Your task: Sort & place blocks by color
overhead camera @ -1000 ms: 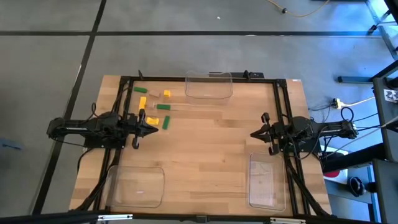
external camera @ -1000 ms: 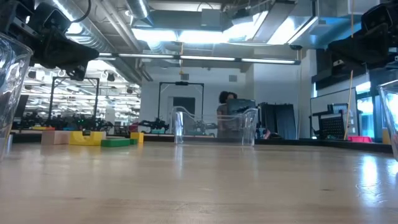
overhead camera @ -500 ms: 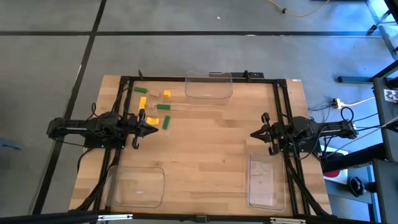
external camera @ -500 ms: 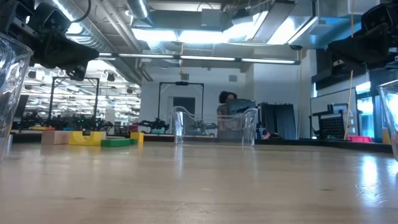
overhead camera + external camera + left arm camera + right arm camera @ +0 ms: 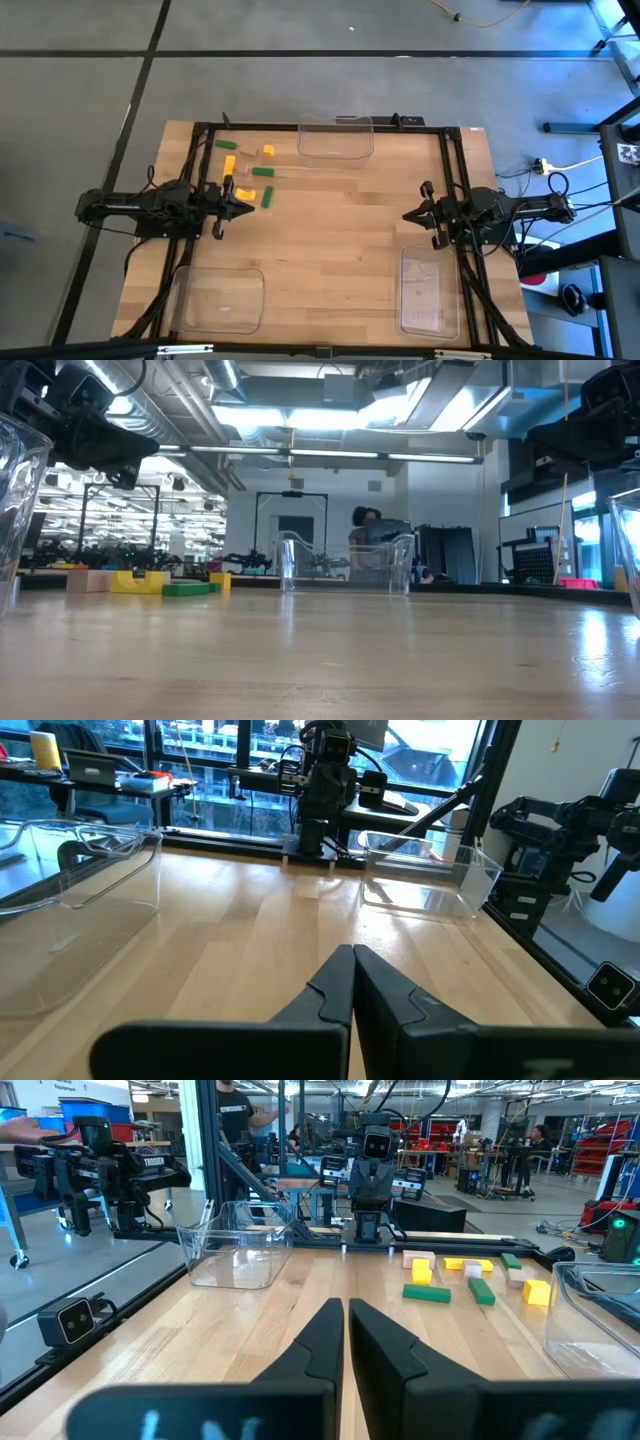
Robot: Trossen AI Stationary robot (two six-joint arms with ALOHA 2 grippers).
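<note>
Several small yellow, green and tan blocks (image 5: 250, 172) lie flat on the wooden table at its far left; they also show in the right wrist view (image 5: 470, 1278) and in the low view (image 5: 150, 582). My left gripper (image 5: 251, 207) hangs level above the table at the left side, just on the near side of the blocks. It is shut (image 5: 352, 955) with nothing in it. At the right side, my right gripper (image 5: 405, 215) also hangs level, pointing toward the left. It too is shut (image 5: 345, 1308) and holds nothing.
Three clear plastic trays stand on the table: one at the far middle (image 5: 336, 137), one at the near left (image 5: 218, 298), one at the near right (image 5: 423, 290). A black frame (image 5: 320, 126) runs along the table's far edge and sides. Bare wood lies between the arms.
</note>
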